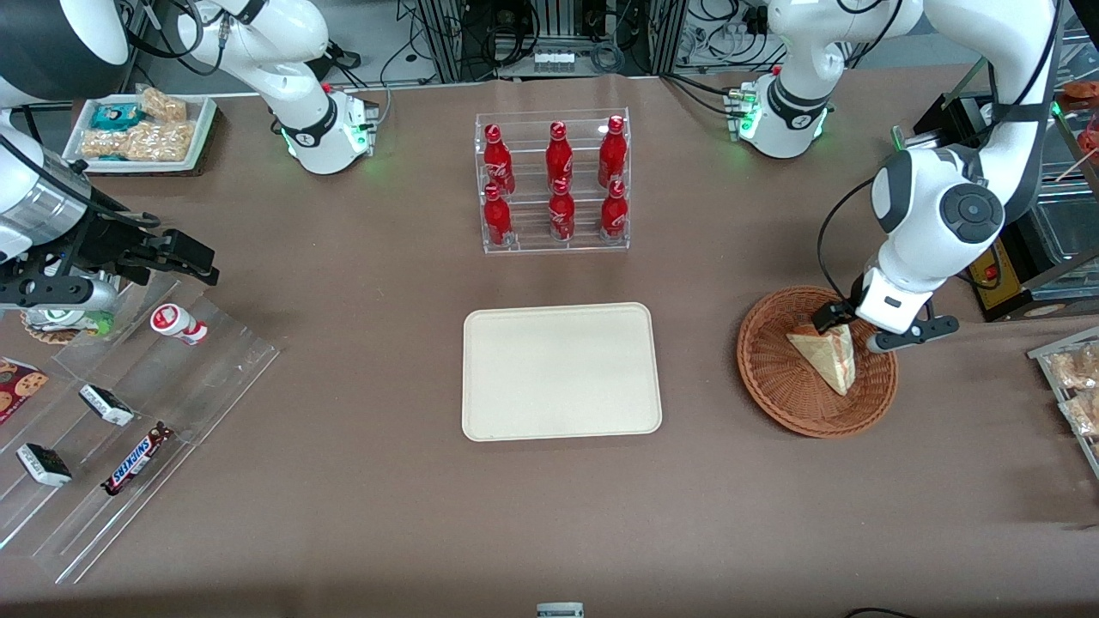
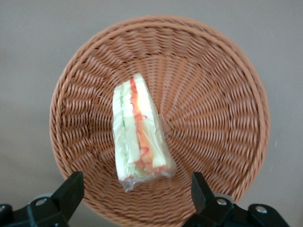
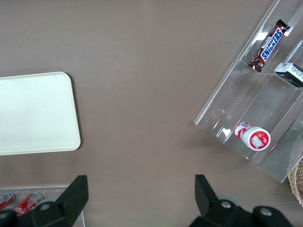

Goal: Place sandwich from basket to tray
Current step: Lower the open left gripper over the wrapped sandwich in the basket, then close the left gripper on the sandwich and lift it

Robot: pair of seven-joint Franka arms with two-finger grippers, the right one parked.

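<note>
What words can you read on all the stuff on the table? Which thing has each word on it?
"SNICKERS" on the chocolate bar lying in the clear rack.
The red bottles carry white script, too small to read.
The small black-and-white packets and the cookie pack have print too blurred to read.
No words show on the sandwich, basket or tray.
The gripper hangs open above the sandwich.

The sandwich [image 2: 139, 135], wrapped in clear film with red and green filling showing, is laid in the round brown basket [image 1: 773, 378]. The cream tray [image 1: 561, 371] is seen lying flat nearby. The gripper [image 1: 859, 330] is held over the basket, jaws wide apart.
</note>
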